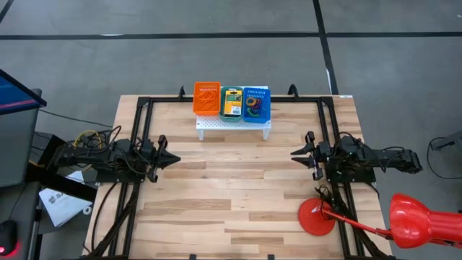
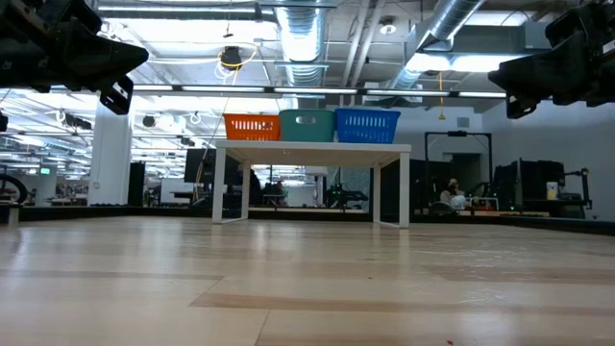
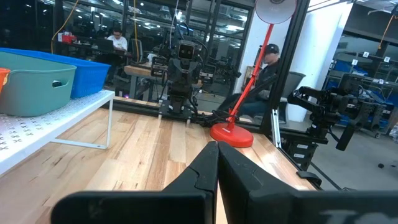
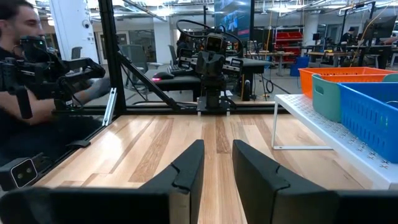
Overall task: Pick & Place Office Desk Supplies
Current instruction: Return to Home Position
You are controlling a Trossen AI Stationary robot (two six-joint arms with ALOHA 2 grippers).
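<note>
Orange, teal, blue bins (image 2: 307, 125) (three) on stand (image 1: 233, 126); left pincer (image 1: 178, 159) closed, right pincer (image 1: 293, 153) parted

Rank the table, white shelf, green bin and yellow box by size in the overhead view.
Largest to smallest:
1. the table
2. the white shelf standing on it
3. the green bin on the shelf
4. the yellow box lying inside that bin

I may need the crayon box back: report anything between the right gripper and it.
Only bare tabletop lies between the right gripper and the white stand. The crayon box sits inside the green bin, whose walls block a level approach.
</note>
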